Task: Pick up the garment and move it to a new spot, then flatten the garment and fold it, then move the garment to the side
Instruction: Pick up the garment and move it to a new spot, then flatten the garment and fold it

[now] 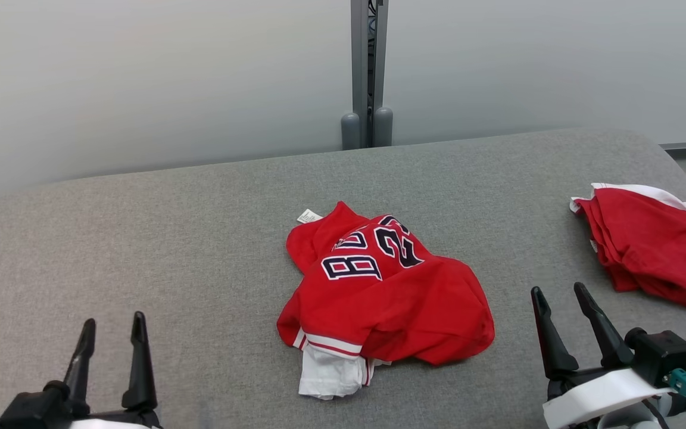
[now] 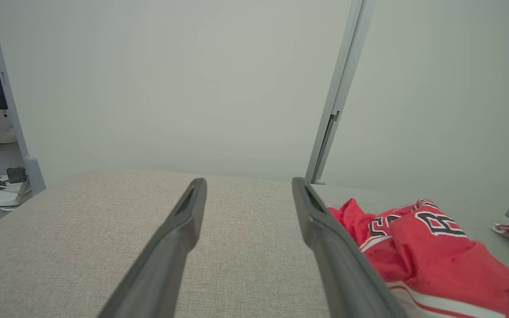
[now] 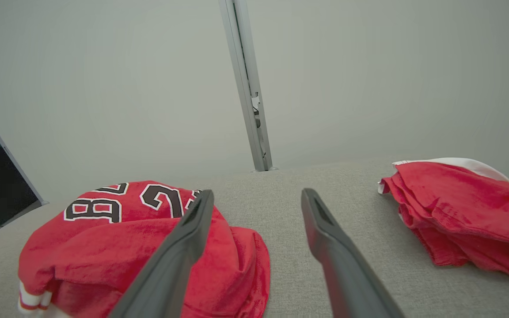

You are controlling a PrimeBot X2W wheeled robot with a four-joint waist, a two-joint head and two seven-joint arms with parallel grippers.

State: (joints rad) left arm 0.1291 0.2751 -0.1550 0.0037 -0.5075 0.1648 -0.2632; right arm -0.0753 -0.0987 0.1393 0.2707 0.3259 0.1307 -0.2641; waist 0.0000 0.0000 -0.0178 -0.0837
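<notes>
A crumpled red garment (image 1: 379,292) with dark numbers and white trim lies in a heap at the middle of the grey padded table (image 1: 140,238). It also appears at the right of the left wrist view as the red garment (image 2: 427,247) and at the lower left of the right wrist view as the same garment (image 3: 117,238). My left gripper (image 1: 114,326) is open near the table's front left, nothing between its fingers. My right gripper (image 1: 558,293) is open at the front right, just right of the heap and apart from it.
A second red garment (image 1: 646,244), folded with a white edge, rests near the table's right edge, also seen as the folded garment (image 3: 462,207). A grey post (image 1: 368,71) stands behind the table against a pale wall. Bare cushion lies left of the heap.
</notes>
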